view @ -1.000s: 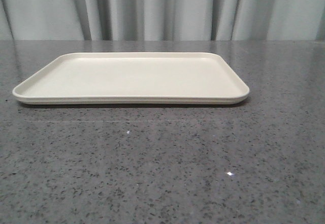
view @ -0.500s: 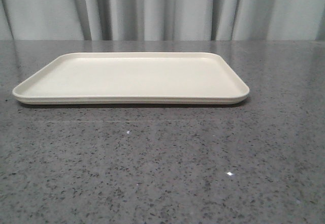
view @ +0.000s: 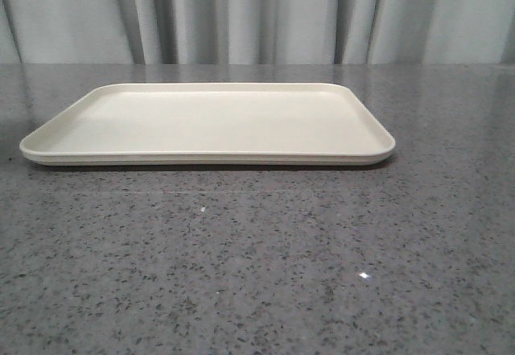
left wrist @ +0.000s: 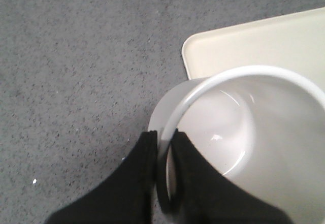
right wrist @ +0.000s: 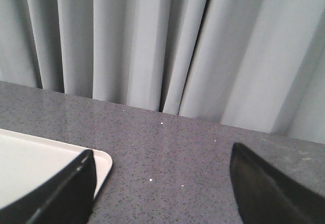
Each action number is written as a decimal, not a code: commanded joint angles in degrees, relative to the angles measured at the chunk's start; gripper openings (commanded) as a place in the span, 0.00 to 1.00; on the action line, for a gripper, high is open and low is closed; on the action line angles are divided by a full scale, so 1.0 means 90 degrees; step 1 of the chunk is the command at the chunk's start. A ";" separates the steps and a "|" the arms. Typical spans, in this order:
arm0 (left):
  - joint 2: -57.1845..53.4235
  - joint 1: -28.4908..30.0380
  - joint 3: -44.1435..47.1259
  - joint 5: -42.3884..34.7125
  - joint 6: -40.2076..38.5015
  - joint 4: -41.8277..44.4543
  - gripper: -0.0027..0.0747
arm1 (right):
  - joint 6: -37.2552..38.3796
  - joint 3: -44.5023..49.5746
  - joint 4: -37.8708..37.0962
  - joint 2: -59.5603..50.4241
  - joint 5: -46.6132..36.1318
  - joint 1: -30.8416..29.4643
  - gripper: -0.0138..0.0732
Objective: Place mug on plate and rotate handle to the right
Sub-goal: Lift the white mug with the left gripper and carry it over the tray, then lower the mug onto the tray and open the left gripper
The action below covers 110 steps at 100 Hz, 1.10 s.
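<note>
The cream plate (view: 209,121) lies bare at the middle of the grey table in the front view; neither gripper nor the mug shows there. In the left wrist view my left gripper (left wrist: 164,141) is shut on the rim of the white mug (left wrist: 254,127), one finger outside the wall and one inside. The mug hangs over a corner of the plate (left wrist: 244,41). My right gripper (right wrist: 161,165) is open with nothing between its fingers, beside a plate corner (right wrist: 30,158).
Grey pleated curtains (view: 257,13) hang behind the table's far edge. The speckled grey tabletop (view: 257,266) spreads around the plate on all sides.
</note>
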 commanded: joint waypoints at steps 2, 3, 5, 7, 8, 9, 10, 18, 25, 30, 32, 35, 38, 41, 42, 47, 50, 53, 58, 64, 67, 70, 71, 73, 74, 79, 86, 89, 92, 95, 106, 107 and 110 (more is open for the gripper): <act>0.0221 -0.0049 -0.0554 -0.0373 0.0046 -0.0264 0.01 | -0.0063 -0.0202 -0.0034 0.0054 -0.0482 -0.0034 0.79; 0.0268 -0.0068 -0.0602 -0.0373 0.0046 -0.0278 0.01 | -0.0063 -0.0202 -0.0034 0.0054 -0.0482 -0.0034 0.79; 0.0311 -0.0086 -0.0654 -0.0373 0.0046 -0.0300 0.01 | -0.0063 -0.0202 -0.0034 0.0054 -0.0482 -0.0034 0.79; 0.0382 -0.0128 -0.0722 -0.0393 0.0046 -0.0314 0.01 | -0.0063 -0.0202 -0.0034 0.0054 -0.0482 -0.0034 0.79; 0.0404 -0.0145 -0.0770 -0.0388 0.0046 -0.0314 0.01 | -0.0063 -0.0202 -0.0034 0.0054 -0.0482 -0.0034 0.79; 0.0447 -0.0183 -0.0792 -0.0399 0.0046 -0.0314 0.01 | -0.0063 -0.0202 -0.0034 0.0054 -0.0482 -0.0034 0.79; 0.0471 -0.0204 -0.0813 -0.0410 0.0046 -0.0314 0.01 | -0.0063 -0.0202 -0.0034 0.0054 -0.0482 -0.0034 0.79; 0.0765 -0.0537 -0.1092 -0.0448 0.0046 -0.0314 0.01 | -0.0063 -0.0202 -0.0034 0.0054 -0.0482 -0.0034 0.79; 0.1042 -0.0905 -0.1327 -0.0453 0.0046 -0.0314 0.01 | -0.0063 -0.0202 -0.0034 0.0054 -0.0482 -0.0034 0.79; 0.1239 -0.1160 -0.1473 -0.0480 0.0046 -0.0303 0.01 | -0.0063 -0.0202 -0.0034 0.0054 -0.0482 -0.0034 0.79; 0.1325 -0.1265 -0.1542 -0.0490 0.0046 -0.0292 0.01 | -0.0063 -0.0202 -0.0034 0.0054 -0.0482 -0.0034 0.79; 0.1447 -0.1397 -0.1631 -0.0507 0.0046 -0.0266 0.01 | -0.0063 -0.0202 -0.0034 0.0054 -0.0482 -0.0034 0.79; 0.1569 -0.1520 -0.1716 -0.0524 0.0015 -0.0262 0.01 | -0.0063 -0.0202 -0.0034 0.0054 -0.0482 -0.0034 0.79; 0.1692 -0.1631 -0.1824 -0.0540 0.0018 -0.0251 0.01 | -0.0063 -0.0202 -0.0034 0.0054 -0.0482 -0.0034 0.79; 0.1754 -0.1684 -0.1846 -0.0550 0.0018 -0.0251 0.01 | -0.0063 -0.0202 -0.0034 0.0054 -0.0482 -0.0034 0.79; 0.1975 -0.1850 -0.1989 -0.0565 0.0012 -0.0251 0.01 | -0.0063 -0.0202 -0.0034 0.0054 -0.0482 -0.0034 0.79; 0.2102 -0.1929 -0.2076 -0.0593 0.0012 -0.0237 0.01 | -0.0063 -0.0202 -0.0034 0.0054 -0.0482 -0.0034 0.79; 0.2261 -0.2002 -0.2134 -0.0611 0.0002 -0.0221 0.01 | -0.0063 -0.0202 -0.0034 0.0054 -0.0482 -0.0034 0.79; 0.2477 -0.2070 -0.2219 -0.0629 0.0002 -0.0221 0.01 | -0.0063 -0.0202 -0.0034 0.0054 -0.0482 -0.0034 0.79; 0.2702 -0.2135 -0.2251 -0.0670 0.0002 -0.0221 0.01 | -0.0063 -0.0202 -0.0034 0.0054 -0.0482 -0.0034 0.79; 0.2839 -0.2182 -0.2268 -0.0670 0.0002 -0.0221 0.01 | -0.0063 -0.0202 -0.0034 0.0054 -0.0482 -0.0034 0.79; 0.2941 -0.2195 -0.2279 -0.0657 0.0002 -0.0221 0.01 | -0.0063 -0.0202 -0.0034 0.0054 -0.0482 -0.0034 0.79; 0.2962 -0.2209 -0.2279 -0.0657 0.0002 -0.0221 0.01 | -0.0063 -0.0202 -0.0034 0.0054 -0.0482 -0.0034 0.79; 0.3035 -0.2209 -0.2279 -0.0647 0.0002 -0.0221 0.01 | -0.0063 -0.0202 -0.0034 0.0054 -0.0475 -0.0034 0.79; 0.3080 -0.2219 -0.2279 -0.0642 0.0002 -0.0221 0.01 | -0.0063 -0.0202 -0.0034 0.0054 -0.0475 -0.0034 0.79; 0.3224 -0.2252 -0.2279 -0.0618 0.0002 -0.0221 0.01 | -0.0063 -0.0202 -0.0034 0.0054 -0.0467 -0.0034 0.79; 0.3400 -0.2280 -0.2279 -0.0630 0.0002 -0.0221 0.01 | -0.0063 -0.0202 -0.0034 0.0054 -0.0444 -0.0034 0.79; 0.3461 -0.2279 -0.2279 -0.0630 0.0002 -0.0221 0.01 | -0.0063 -0.0202 -0.0034 0.0054 -0.0438 -0.0034 0.79; 0.3511 -0.2293 -0.2279 -0.0630 0.0002 -0.0221 0.01 | -0.0063 -0.0202 -0.0034 0.0054 -0.0438 -0.0034 0.79; 0.3577 -0.2322 -0.2279 -0.0618 0.0002 -0.0221 0.01 | -0.0063 -0.0202 -0.0034 0.0054 -0.0438 -0.0034 0.79; 0.3699 -0.2382 -0.2279 -0.0606 0.0002 -0.0221 0.01 | -0.0063 -0.0202 -0.0034 0.0054 -0.0438 -0.0034 0.79; 0.3713 -0.2393 -0.2279 -0.0606 0.0002 -0.0221 0.01 | -0.0063 -0.0202 -0.0034 0.0054 -0.0438 -0.0034 0.79; 0.3726 -0.2408 -0.2279 -0.0606 0.0002 -0.0233 0.01 | -0.0063 -0.0202 -0.0034 0.0054 -0.0438 -0.0034 0.79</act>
